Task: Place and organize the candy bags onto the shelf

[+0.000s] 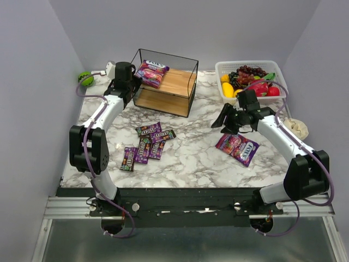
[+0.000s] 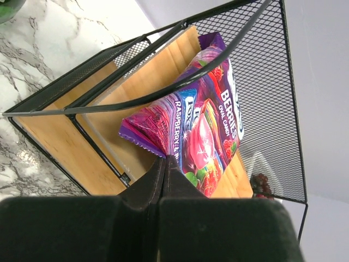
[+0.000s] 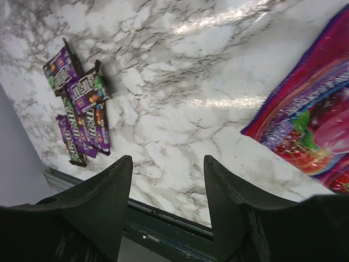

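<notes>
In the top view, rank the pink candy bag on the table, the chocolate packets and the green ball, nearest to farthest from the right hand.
From the right hand:
1. Pink candy bag, right beside it, toward the near edge.
2. Chocolate packets, mid-table, to its left.
3. Green ball, far left corner.

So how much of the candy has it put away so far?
One bag is on the shelf so far. The left gripper is shut at the edge of that FOX'S bag on the upper board of the shelf. The second FOX'S bag and five M&M's packets lie on the table; the right gripper, open, hovers near that bag.
</notes>
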`<state>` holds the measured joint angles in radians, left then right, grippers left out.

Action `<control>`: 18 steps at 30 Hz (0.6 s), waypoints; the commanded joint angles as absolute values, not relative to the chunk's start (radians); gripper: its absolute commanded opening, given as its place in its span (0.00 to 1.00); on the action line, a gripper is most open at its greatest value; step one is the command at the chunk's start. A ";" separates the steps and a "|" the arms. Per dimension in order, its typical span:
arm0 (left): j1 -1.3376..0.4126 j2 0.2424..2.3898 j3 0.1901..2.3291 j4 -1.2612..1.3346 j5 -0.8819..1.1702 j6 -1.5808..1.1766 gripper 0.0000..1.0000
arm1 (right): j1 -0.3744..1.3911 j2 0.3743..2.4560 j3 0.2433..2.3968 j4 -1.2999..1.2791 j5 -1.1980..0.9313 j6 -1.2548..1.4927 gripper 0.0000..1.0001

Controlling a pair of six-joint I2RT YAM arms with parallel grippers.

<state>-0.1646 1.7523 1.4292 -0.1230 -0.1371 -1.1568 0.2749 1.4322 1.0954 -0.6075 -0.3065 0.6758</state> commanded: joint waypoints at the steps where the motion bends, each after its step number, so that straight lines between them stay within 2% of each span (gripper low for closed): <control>1: -0.160 1.776 1.457 -0.123 -0.193 -1.151 0.00 | 0.193 1.450 1.055 -0.669 -0.216 0.641 0.63; 2: -0.160 1.781 1.459 -0.126 -0.189 -1.147 0.00 | 0.177 1.448 1.048 -0.673 -0.204 0.635 0.63; 3: -0.160 1.776 1.457 -0.121 -0.181 -1.144 0.07 | 0.145 1.445 1.036 -0.676 -0.195 0.634 0.63; 6: -0.167 1.738 1.427 -0.089 -0.175 -1.124 0.49 | 0.092 1.437 1.017 -0.686 -0.147 0.617 0.63; 7: -0.169 1.724 1.416 -0.078 -0.173 -1.120 0.56 | 0.081 1.436 1.012 -0.689 -0.134 0.611 0.63; 9: -0.170 1.689 1.388 -0.066 -0.163 -1.120 0.64 | 0.045 1.430 1.002 -0.693 -0.097 0.611 0.63; 14: -0.172 1.622 1.365 -0.104 -0.120 -1.097 0.75 | -0.063 1.376 0.913 -0.664 0.043 0.684 0.63; 18: -0.183 1.559 1.347 -0.189 -0.081 -1.026 0.90 | -0.214 1.370 0.867 -0.637 0.035 0.660 0.63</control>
